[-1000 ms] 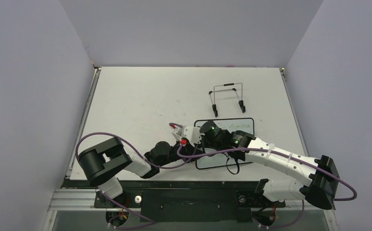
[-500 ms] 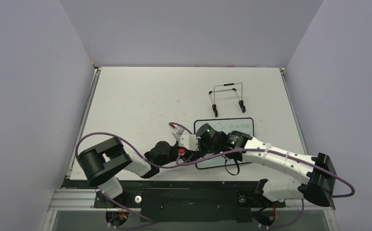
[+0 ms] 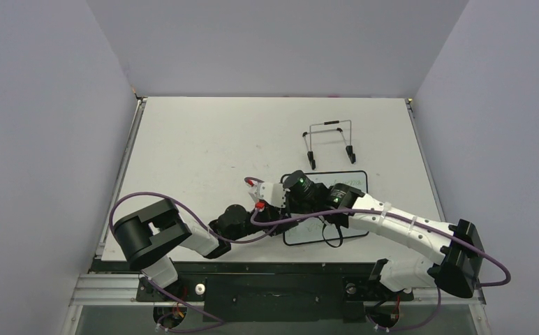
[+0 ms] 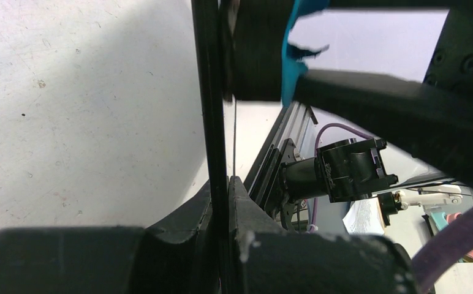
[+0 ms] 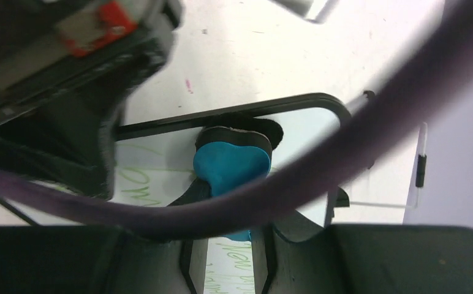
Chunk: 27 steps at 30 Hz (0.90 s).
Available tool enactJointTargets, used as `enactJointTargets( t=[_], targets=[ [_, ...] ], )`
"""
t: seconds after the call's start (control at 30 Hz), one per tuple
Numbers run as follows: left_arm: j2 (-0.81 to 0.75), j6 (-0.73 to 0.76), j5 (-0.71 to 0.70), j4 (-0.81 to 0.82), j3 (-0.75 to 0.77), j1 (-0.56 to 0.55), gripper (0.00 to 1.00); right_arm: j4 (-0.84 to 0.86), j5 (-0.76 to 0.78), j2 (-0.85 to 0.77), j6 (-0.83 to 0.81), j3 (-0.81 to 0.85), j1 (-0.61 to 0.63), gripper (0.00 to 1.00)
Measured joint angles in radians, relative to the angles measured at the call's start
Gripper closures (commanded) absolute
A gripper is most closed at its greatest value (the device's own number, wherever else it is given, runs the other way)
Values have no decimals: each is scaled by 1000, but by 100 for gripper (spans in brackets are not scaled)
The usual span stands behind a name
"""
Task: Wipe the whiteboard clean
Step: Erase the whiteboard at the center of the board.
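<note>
From above, the whiteboard [image 3: 301, 236] is held roughly flat above the white table [image 3: 204, 146], towards the near right, with a wire stand [image 3: 331, 123] just beyond its far edge. The left arm [image 3: 204, 241] reaches low across the table to the board's left edge. The right arm [image 3: 399, 227] stretches in from the right, and its wrist hangs over the board's far left part; neither gripper's jaws can be made out from this height. In the left wrist view, the left gripper [image 4: 222, 190] is pinched tight on the board's thin black frame [image 4: 212, 92], which runs edge-on between its two fingers. Higher in that view, a blue and black eraser [image 4: 261, 49] sits right beside the frame, carried by the other arm's dark fingers [image 4: 375, 110]. In the right wrist view, the right gripper [image 5: 228, 214] is closed narrow on the eraser's blue body. The eraser's black pad is against the white surface just inside the rounded corner of the frame. Green handwriting [image 5: 139, 180] shows on the board beside and below the eraser. A purple cable [image 5: 356, 131], out of focus, sweeps across this view.
</note>
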Motion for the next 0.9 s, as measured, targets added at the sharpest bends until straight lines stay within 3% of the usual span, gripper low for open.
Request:
enactJointTargets(
  t=[0.17,0.4,0.7,0.9],
  targets=[
    [0,0,0,-1,0,0,100,-10,-44,-21,-27,-32,-5,100],
    [0,-7,-1,-4,0,1,100,2,-74,-22,27,-19,-136,100],
    [0,-6,-1,-6,0,1,100,-38,-219,-22,-19,-19,-103,100],
    [0,-6,-3,-7,0,1,100,-22,-247,-22,52,-10,-192,100]
  ],
)
